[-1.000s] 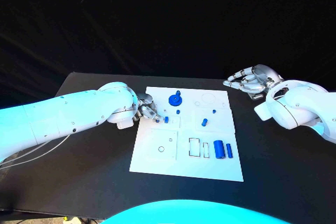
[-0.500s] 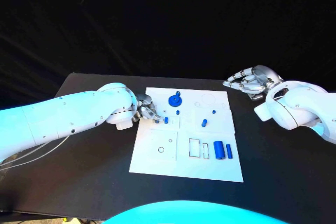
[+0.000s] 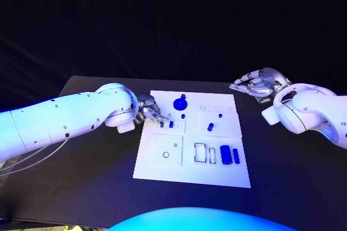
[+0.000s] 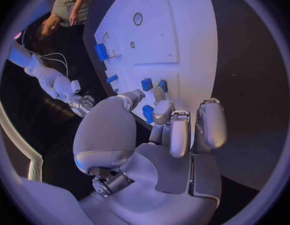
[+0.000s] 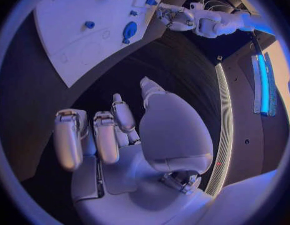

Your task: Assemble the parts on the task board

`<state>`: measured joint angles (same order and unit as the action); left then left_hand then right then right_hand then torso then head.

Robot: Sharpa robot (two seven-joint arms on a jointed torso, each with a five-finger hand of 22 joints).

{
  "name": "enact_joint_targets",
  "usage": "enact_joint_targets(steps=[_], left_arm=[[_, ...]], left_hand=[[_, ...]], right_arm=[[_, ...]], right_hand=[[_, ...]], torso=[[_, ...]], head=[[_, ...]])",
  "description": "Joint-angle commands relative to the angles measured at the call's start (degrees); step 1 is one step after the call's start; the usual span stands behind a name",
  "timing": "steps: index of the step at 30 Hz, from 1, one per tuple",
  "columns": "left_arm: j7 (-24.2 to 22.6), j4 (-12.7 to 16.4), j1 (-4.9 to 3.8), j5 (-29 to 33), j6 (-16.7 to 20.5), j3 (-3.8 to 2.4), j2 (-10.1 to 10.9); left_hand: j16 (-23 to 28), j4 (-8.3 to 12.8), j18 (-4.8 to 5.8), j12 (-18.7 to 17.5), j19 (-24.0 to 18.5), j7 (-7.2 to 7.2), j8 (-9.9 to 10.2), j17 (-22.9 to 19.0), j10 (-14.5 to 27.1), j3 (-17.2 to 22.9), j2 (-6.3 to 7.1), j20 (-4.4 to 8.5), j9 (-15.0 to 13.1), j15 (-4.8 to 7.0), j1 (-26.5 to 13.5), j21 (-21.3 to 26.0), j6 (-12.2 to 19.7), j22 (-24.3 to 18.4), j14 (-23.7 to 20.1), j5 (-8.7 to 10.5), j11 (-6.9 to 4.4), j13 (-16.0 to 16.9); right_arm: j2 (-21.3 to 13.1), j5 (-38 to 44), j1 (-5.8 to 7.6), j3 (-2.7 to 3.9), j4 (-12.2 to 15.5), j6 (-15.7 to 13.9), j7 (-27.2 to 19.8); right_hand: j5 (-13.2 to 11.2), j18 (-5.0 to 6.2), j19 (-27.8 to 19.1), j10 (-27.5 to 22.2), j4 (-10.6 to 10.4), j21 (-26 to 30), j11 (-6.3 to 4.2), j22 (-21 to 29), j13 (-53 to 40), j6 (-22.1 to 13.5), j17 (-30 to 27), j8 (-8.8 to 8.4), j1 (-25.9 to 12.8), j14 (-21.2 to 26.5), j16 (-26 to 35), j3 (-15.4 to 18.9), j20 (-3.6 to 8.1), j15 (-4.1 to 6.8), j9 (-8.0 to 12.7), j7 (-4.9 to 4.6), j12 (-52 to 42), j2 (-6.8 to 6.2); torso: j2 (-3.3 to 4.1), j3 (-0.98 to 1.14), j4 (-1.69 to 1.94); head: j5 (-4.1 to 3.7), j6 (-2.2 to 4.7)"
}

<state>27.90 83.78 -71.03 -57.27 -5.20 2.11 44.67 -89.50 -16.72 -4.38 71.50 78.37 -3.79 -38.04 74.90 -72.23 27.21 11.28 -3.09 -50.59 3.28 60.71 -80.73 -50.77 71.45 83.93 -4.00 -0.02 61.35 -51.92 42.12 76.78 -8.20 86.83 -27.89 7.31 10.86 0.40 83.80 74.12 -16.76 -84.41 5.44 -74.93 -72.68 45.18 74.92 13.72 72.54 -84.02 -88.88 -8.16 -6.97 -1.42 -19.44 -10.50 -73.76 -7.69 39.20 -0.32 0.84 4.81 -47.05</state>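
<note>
The white task board (image 3: pixel 217 173) lies mid-tabletop, blue parts (image 3: pixel 225 154) grouped near its right edge and far half. The left hand (image 3: pixel 150 112) hovers over small blue parts (image 4: pixel 148 113) at the board's left edge. The right hand (image 3: pixel 256 83), fingers curled on nothing, hovers off the far right corner above the black tabletop (image 3: pixel 87 161); darkness surrounds.

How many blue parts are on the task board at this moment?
8 visible: a large part at the far edge, one small part under it, two by the left hand, two mid-board, two upright bars near right. The hand may hide more.
</note>
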Motion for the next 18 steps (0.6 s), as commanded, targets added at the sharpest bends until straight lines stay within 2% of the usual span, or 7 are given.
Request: enact_joint_targets(steps=[1, 4, 5, 7, 8, 14, 18], left_arm=[[-3.0, 0.6, -0.09, 1.6, 2.7, -0.32, 0.2], [-6.7, 0.9, -0.11, 2.8, 5.4, -0.56, 0.3], [-8.6, 0.9, -0.11, 3.2, 6.6, -0.61, 0.2], [-11.5, 0.9, -0.12, 3.1, 8.3, -0.64, 0.0], [-13.0, 0.8, -0.11, 2.7, 9.2, -0.63, -0.2], [-22.8, -0.3, 0.00, -5.2, 15.7, 0.53, -2.7], [-25.6, -1.4, 0.24, -11.2, 18.0, 1.41, -4.6]], left_hand=[[0.5, 0.0, -0.09, -0.9, -1.0, -0.33, 0.5, 13.4, 1.2, -0.8, -0.39, -0.11, -0.1, -0.18, -0.3, 0.6, 1.0, -1.0, 5.4, -0.18, 0.19, -1.2], [2.2, 0.1, -0.83, -3.2, -3.5, -1.28, 0.7, 10.7, 5.0, -2.2, -0.94, -0.71, -0.3, -0.95, 0.8, 2.7, 3.5, -4.4, 4.1, -0.33, 1.08, -4.8], [5.7, 0.1, -2.35, -7.5, -9.0, -2.58, 1.1, 5.6, 11.8, -2.8, -1.45, -1.55, -0.1, -2.14, 2.5, 7.3, 6.4, -11.7, 1.0, -0.50, 2.40, -10.8], [7.2, 0.2, -2.96, -10.6, -11.4, -3.41, 1.6, 3.5, 16.8, -2.8, -1.56, -2.02, 0.2, -2.75, 4.2, 9.5, 8.4, -14.7, -0.5, -0.67, 3.09, -15.4], [10.3, 0.4, -3.98, -13.2, -15.8, -4.57, 2.6, -0.9, 21.2, -2.4, -1.42, -2.82, 1.1, -3.74, 6.3, 13.4, 10.9, -20.3, -3.9, -0.63, 4.42, -18.0], [17.2, 1.9, -6.12, -20.3, -25.1, -7.56, 7.4, -10.8, 30.8, 1.0, 0.94, -5.42, 7.8, -6.55, 16.2, 23.0, 15.4, -31.4, -14.0, -0.61, 6.96, -24.1], [21.4, 3.3, -6.15, -25.1, -25.9, -7.46, 8.7, -17.6, 32.0, 3.6, 2.12, -6.15, 11.8, -6.96, 20.3, 24.9, 15.1, -32.5, -20.1, -0.52, 7.62, -29.5]], right_arm=[[0.1, 0.1, -0.05, 0.01, 0.0, 0.7, -0.7], [0.1, 0.1, -0.07, 0.01, -0.1, 0.6, -0.7], [0.0, 0.1, -0.07, 0.01, -0.1, 0.6, -0.7], [0.0, 0.1, -0.07, 0.01, -0.1, 0.5, -0.8], [0.0, 0.1, -0.08, 0.01, -0.2, 0.5, -0.8], [0.0, 0.1, -0.08, 0.00, -0.5, -0.1, -1.5], [0.1, 0.1, -0.08, 0.00, -0.5, -0.4, -2.0]], right_hand=[[0.0, 1.15, 3.7, 0.0, 0.1, 0.2, 0.03, -10.6, 0.0, -0.5, 12.6, 0.34, -0.7, -5.3, 0.3, 0.4, 0.35, 0.50, 0.1, 0.10, -0.2, -0.07], [0.0, 1.15, 3.7, 0.0, 0.1, 0.2, 0.03, -10.6, 0.0, -0.5, 12.6, 0.34, -0.7, -5.3, 0.3, 0.4, 0.35, 0.50, 0.1, 0.10, -0.2, -0.07], [0.0, 1.15, 3.7, 0.0, 0.1, 0.2, 0.03, -10.6, 0.0, -0.5, 12.6, 0.34, -0.7, -5.3, 0.3, 0.4, 0.35, 0.50, 0.1, 0.10, -0.2, -0.07], [0.0, 1.15, 3.7, 0.0, 0.1, 0.2, 0.03, -10.6, 0.0, -0.5, 12.6, 0.34, -0.7, -5.3, 0.3, 0.4, 0.35, 0.50, 0.1, 0.10, -0.2, -0.07], [0.1, 1.19, 3.7, 0.0, 0.1, 0.4, 0.03, -10.5, 0.0, -0.5, 12.5, 0.36, -0.7, -5.3, 0.3, 0.4, 0.35, 0.50, 0.1, 0.10, -0.1, -0.04], [0.2, 1.51, 3.1, -0.9, 0.5, 1.6, 0.01, -9.6, 0.8, -0.6, 11.3, 0.56, 0.1, -4.9, 1.0, -0.1, 0.35, 0.51, 0.2, 0.12, 0.6, 0.03], [0.3, 1.79, 2.6, -1.8, 0.6, 2.7, -0.01, -8.8, 1.8, -0.6, 10.5, 0.71, 0.6, -4.7, 1.5, -0.4, 0.36, 0.54, 0.2, 0.13, 1.5, 0.02]], torso=[[0.03, 0.01, 0.00], [0.04, 0.01, 0.01], [0.01, 0.03, 0.03], [-0.05, 0.06, 0.08], [-0.07, 0.07, 0.12], [0.01, -0.08, 0.10], [0.07, -0.04, -0.07]], head=[[-0.12, 0.08], [-0.25, 0.15], [-0.34, 0.18], [-0.50, 0.28], [-0.64, 0.35], [-1.23, 0.95], [-1.23, 1.25]])
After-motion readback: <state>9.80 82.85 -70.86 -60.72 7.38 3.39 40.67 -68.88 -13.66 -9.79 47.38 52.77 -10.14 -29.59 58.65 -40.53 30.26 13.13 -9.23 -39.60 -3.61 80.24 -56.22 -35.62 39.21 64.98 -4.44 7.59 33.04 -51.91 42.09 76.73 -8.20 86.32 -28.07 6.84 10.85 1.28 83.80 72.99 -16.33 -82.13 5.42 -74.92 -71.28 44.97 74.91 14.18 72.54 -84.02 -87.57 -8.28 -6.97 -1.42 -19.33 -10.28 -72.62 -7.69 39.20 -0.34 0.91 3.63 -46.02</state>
